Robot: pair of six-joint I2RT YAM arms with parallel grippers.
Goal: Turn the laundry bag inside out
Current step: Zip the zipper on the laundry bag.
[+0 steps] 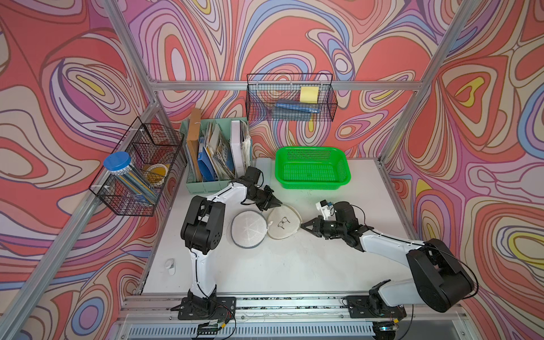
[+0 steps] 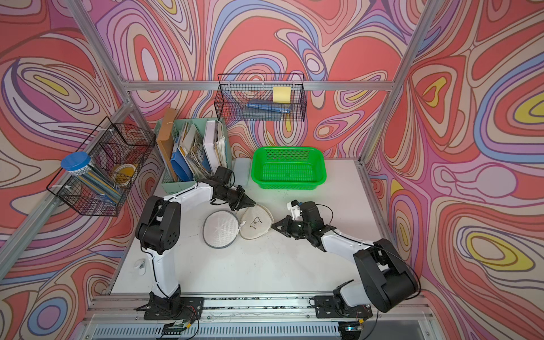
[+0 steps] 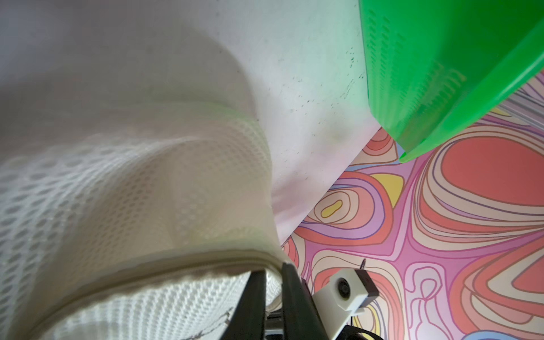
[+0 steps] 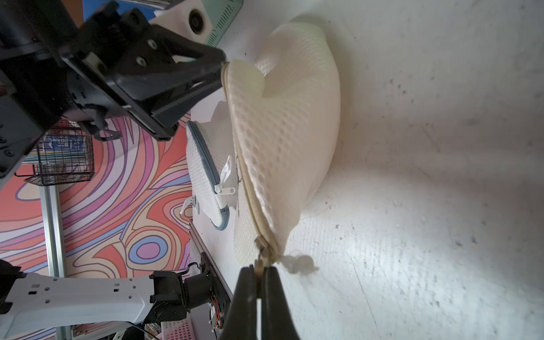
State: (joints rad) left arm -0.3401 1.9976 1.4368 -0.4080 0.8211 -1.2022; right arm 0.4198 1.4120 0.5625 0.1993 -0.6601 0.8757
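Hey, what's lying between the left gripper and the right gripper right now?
The cream mesh laundry bag spans that gap, its edges meeting the left gripper and right gripper; both top views show it.

Swirl-patterned red, pink and lilac walls point(image 1: 294, 35) enclose a white desk point(image 1: 279, 265) within an aluminium frame point(image 1: 206, 85); a wire basket point(image 1: 256, 100) hangs on its back rail.

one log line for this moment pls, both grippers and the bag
cream laundry bag: on table | right gripper: shut on zipper pull | left gripper: at bag's far rim, grip unclear
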